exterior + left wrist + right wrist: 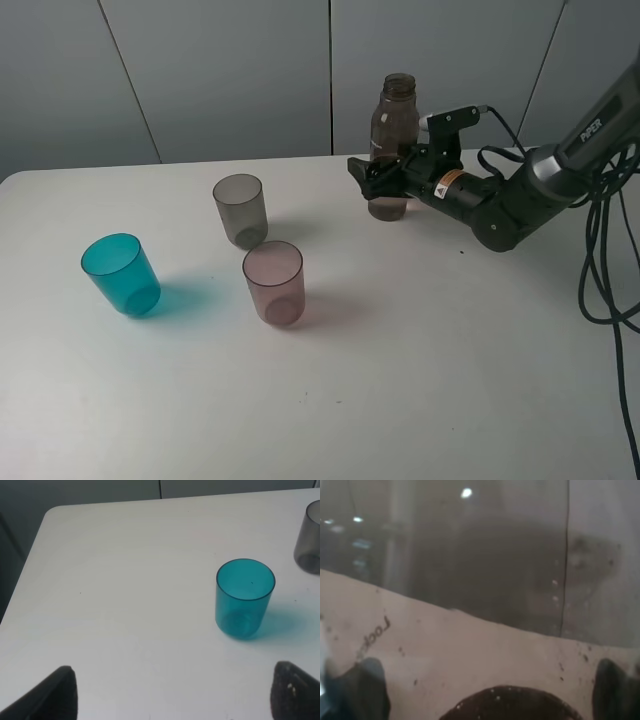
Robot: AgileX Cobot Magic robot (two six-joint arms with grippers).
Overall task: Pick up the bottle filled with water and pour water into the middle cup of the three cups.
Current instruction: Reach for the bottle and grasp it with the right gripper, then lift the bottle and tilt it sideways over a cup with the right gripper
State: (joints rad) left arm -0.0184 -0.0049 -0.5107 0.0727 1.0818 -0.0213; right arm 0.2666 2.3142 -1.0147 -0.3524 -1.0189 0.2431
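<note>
Grasping is in hand: the right gripper (384,186) has its jaws spread either side of the lower body of the bottle (394,125), which stands upright at the back of the table (450,360), right of the middle cup (240,208) of 3. Next the jaws likely need to close firmly, then lift it upright; the left gripper (172,695) hangs spread and empty

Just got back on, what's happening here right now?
The right gripper is around the lower body of the bottle, which stands on the table; a firm grip can't be confirmed. The grey middle cup, pink cup and teal cup stand upright, apart. The left gripper hangs open near the teal cup.
</note>
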